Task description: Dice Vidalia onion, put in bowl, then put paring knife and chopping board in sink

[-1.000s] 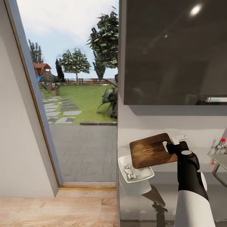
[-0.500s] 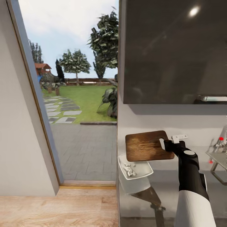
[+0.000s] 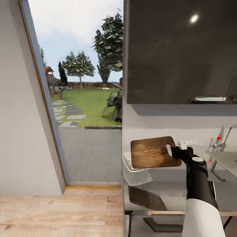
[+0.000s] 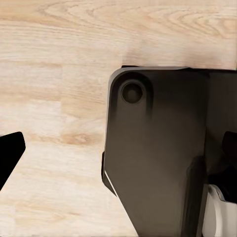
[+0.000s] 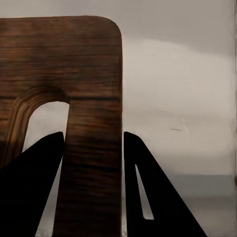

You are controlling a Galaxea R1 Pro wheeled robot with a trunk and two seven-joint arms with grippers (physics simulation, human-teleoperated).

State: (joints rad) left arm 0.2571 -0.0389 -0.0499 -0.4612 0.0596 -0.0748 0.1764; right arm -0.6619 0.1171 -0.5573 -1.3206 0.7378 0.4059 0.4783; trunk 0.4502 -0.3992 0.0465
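Holding the chopping board point(image 3: 153, 152) by its handle end, the right tool point(image 3: 174, 152) sits in the lower right of the head view, its black arm rising from the bottom edge. The board hangs level above the grey desk point(image 3: 171, 191), its dark shape mirrored in the glossy surface below. In the right wrist view the two black fingers point(image 5: 34, 187) stand on either side of the strip of wood point(image 5: 91, 148) beside the oval handle hole, clamped on it.

Just under the board's left edge, the white bowl point(image 3: 133, 169) rests on the desk near its left end; the board covers most of it, so what lies inside cannot be seen. At the far right of the head view the grey sink point(image 3: 227, 158) shows part of its flat surface, with the chrome tap point(image 3: 223, 138) and its red dot above it.

A dark glossy wall cabinet point(image 3: 181, 49) takes the upper right of the frame. The left half shows an open doorway onto a lawn, trees and paving, with pale wooden floor point(image 3: 59, 210) along the bottom.

In the left wrist view a dark robot part point(image 4: 158, 153) hangs over the wooden floor point(image 4: 59, 74); one black fingertip point(image 4: 10, 155) shows at each side edge of the picture, so the left tool is wide apart.
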